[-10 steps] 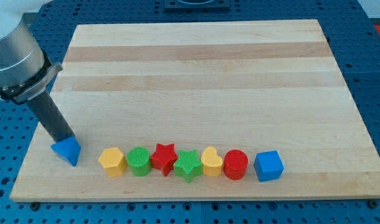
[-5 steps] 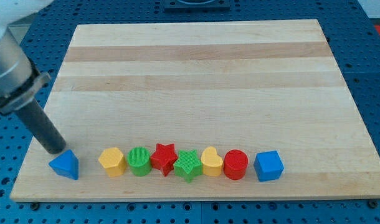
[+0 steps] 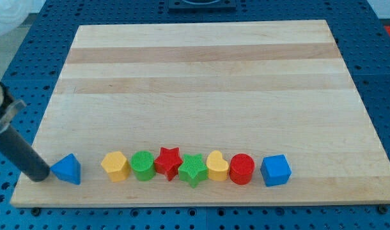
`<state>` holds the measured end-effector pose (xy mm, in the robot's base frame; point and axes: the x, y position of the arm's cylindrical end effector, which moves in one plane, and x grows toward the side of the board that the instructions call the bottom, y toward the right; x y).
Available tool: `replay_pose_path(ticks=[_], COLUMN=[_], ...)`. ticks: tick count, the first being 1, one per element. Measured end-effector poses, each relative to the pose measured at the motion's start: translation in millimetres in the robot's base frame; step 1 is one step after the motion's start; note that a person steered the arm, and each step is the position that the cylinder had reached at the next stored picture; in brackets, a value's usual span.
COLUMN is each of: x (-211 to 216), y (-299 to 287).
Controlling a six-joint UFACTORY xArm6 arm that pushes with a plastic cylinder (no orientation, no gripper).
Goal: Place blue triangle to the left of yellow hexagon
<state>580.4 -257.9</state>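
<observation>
My tip [image 3: 40, 176], a bare rod with no fingers to spread or pinch, has swung from behind the blue triangle [image 3: 68, 169] round to its left edge. The triangle, barely moved, sits near the board's bottom-left, left of the yellow hexagon [image 3: 114, 166] with a gap. A rightward push looks set to close it.

A robotics lab bench is suggested: a pale wooden board [image 3: 208, 76] is laid on a blue perforated metal table [image 3: 383, 76], whose hole grid is seen all around the board
</observation>
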Motion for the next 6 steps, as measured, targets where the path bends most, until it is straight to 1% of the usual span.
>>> replay_pose_path(ticks=[2, 3, 4, 5, 6], x=[0, 1, 26, 37, 38], y=[43, 38, 9, 11, 25])
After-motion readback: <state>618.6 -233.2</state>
